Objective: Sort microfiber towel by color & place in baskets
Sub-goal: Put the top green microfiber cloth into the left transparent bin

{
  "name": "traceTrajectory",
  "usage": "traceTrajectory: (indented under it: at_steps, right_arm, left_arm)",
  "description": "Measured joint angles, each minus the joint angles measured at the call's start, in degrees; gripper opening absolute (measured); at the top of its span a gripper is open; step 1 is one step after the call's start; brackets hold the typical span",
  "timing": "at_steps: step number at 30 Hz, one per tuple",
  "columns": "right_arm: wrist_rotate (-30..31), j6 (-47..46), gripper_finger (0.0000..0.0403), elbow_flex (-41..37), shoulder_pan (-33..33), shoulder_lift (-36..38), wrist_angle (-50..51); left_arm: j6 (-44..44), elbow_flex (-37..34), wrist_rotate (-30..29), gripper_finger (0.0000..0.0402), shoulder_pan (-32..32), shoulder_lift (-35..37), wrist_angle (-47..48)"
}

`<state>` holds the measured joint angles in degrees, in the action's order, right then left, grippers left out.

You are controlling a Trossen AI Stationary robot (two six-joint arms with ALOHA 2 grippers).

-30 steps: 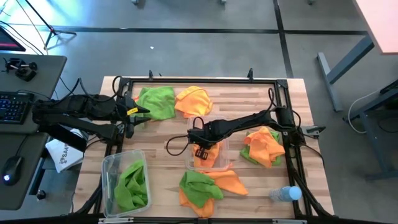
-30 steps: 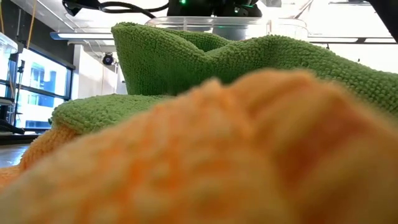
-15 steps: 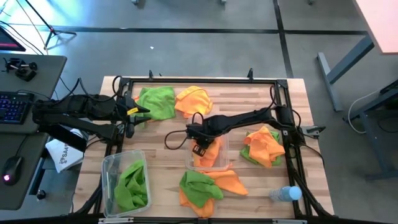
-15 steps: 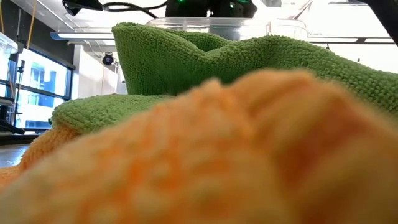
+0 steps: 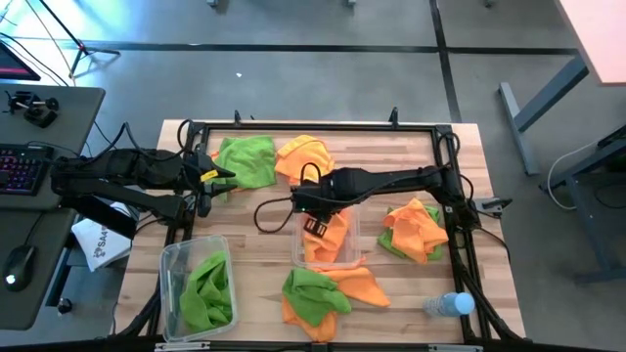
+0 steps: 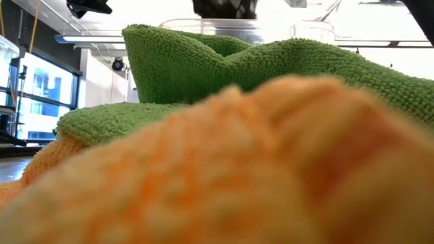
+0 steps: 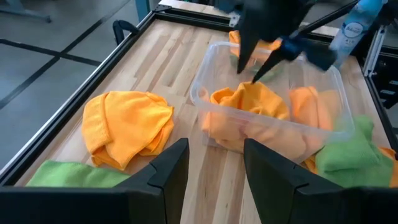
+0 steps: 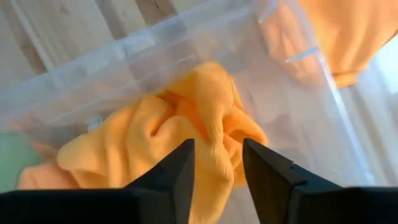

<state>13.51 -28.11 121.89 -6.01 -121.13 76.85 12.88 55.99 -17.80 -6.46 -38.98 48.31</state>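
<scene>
Where the right end effector hovers parted, seemingly inside the basket rim.

Two dark jointed arms trail looping black cables; the left arm bears a yellow marking.

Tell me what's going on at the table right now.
Towels are being sorted by colour into two clear bins. The right gripper hangs open over the middle bin, above the orange towels in it, holding nothing. The left gripper waits open at the table's left edge beside a loose green towel. The other bin holds green towels. Mixed piles are still out on the table, so sorting isn't finished.
</scene>
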Motion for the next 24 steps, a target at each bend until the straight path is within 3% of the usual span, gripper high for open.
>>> traceTrajectory:
  at_steps: [4, 9, 13, 17, 24]
  right_arm:
    - [2.2, 0.6, 0.0079, 1.4, -1.5, 1.5, 2.8]
    - [5.6, -1.6, 0.0013, -2.6, -2.4, 6.4, 6.9]
    - [9.3, -3.5, 0.0011, -7.5, -2.7, 13.4, 6.2]
    - [11.8, -3.9, 0.0005, -16.9, -3.3, 22.7, -0.2]
    - [15.2, -4.5, 0.0003, -41.8, -3.3, 40.5, -20.4]
  left_arm:
    - [0.0, 0.0, 0.0, 0.0140, 0.0, 0.0, 0.0]
    - [2.2, 0.0, -0.3, 0.0140, 0.0, 0.0, 0.0]
    - [3.5, 0.0, -0.7, 0.0140, 0.0, -0.2, 0.0]
    - [3.5, 0.0, -0.7, 0.0140, 0.0, -0.6, -0.1]
    - [5.4, 0.0, -2.5, 0.0140, 0.1, -2.4, -2.2]
